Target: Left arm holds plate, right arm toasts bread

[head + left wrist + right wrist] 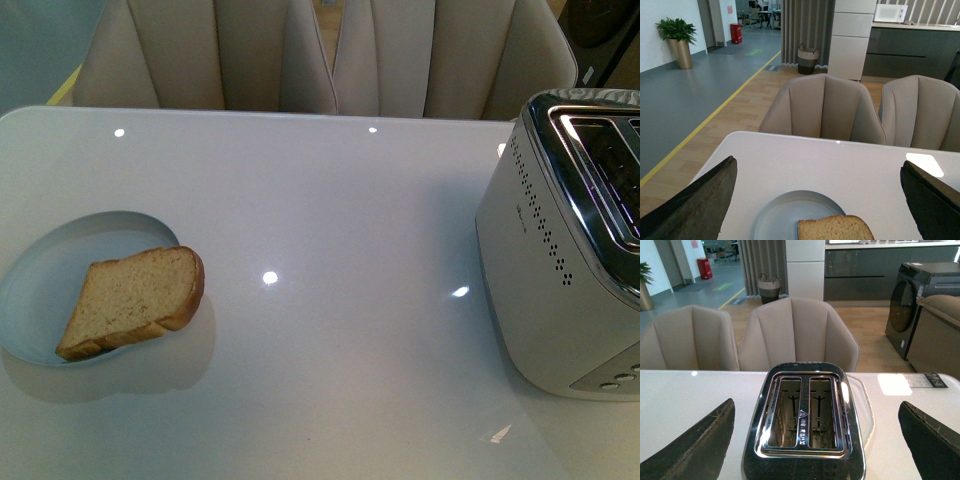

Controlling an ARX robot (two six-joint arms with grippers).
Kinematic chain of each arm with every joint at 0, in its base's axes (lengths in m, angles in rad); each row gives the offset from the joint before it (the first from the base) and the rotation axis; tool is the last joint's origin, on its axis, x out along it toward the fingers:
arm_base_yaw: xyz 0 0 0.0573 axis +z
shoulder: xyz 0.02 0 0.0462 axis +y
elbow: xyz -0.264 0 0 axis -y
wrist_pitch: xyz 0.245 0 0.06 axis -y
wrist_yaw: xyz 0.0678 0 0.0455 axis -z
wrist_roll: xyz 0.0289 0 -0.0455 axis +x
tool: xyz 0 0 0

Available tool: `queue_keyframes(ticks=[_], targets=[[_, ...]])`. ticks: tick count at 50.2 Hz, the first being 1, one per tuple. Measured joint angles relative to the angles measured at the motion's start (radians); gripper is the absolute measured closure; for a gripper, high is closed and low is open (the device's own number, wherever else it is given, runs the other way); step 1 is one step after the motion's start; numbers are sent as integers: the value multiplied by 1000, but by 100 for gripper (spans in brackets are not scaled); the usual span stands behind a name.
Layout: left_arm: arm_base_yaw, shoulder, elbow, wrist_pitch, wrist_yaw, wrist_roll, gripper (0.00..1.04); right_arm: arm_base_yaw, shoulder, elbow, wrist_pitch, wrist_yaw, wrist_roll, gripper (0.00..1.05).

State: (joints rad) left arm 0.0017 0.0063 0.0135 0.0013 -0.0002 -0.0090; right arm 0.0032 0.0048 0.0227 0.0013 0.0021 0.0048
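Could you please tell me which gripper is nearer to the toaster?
Right. The right gripper hovers high and back from the toaster, jaws open; the left gripper is high and back from the plate, across the table.

Bright lights are shining as small white spots on the shiny table (350, 350). The plate (55, 262) is casting a soft shadow.

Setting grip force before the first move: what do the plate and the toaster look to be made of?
Plate: likely glazed ceramic, pale blue-white, with a smooth surface and a shallow raised rim. Toaster: the body looks like satin silver metal with punched vent holes. Its top is mirror-polished and reflects the lights. Metal-look plastic cannot be ruled out.
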Motion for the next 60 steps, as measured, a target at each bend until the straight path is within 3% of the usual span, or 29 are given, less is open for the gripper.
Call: queue_keyframes(ticks=[34, 40, 43, 51, 60], targets=[[1, 2, 0, -3, 7, -1, 7, 0, 0, 0, 0, 0, 0, 9], [69, 202, 141, -334, 284, -179, 7, 0, 0, 0, 0, -3, 0, 9], [61, 293, 180, -422, 331, -282, 7, 0, 0, 0, 0, -3, 0, 9], [45, 443, 227, -308, 337, -341, 7, 0, 0, 0, 0, 0, 0, 9], [113, 813, 251, 40, 337, -239, 7, 0, 0, 0, 0, 0, 0, 9]])
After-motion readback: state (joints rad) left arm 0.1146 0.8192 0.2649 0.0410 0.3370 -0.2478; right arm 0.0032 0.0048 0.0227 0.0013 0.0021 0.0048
